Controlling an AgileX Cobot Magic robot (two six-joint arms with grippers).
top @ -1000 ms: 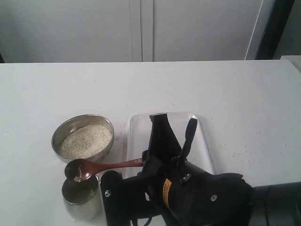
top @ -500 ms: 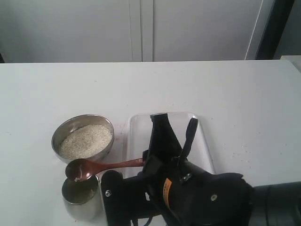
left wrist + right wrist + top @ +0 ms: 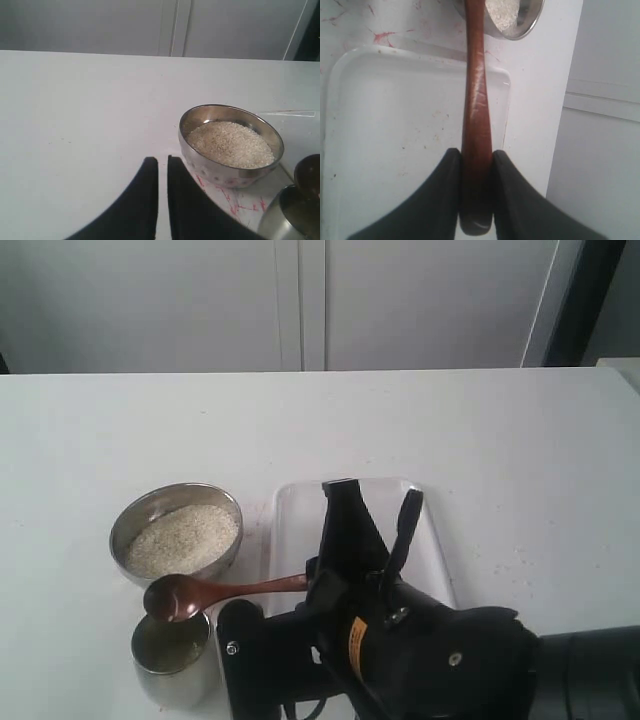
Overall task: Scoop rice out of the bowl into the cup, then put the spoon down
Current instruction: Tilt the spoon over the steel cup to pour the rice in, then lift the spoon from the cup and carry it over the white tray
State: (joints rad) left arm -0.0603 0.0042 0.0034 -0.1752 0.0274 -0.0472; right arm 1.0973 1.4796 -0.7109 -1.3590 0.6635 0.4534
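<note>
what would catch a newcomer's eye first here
The big black right gripper low in the exterior view, clamping a wooden spoon whose scoop hangs above the steel cup. Just behind sits a shiny bowl of rice, beside a white tray.

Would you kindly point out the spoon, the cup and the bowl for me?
spoon (image 3: 476, 100), right wrist view, on its handle.
cup (image 3: 170, 688), exterior view, on its outer wall.
bowl (image 3: 220, 175), left wrist view, on its outer wall.
</note>
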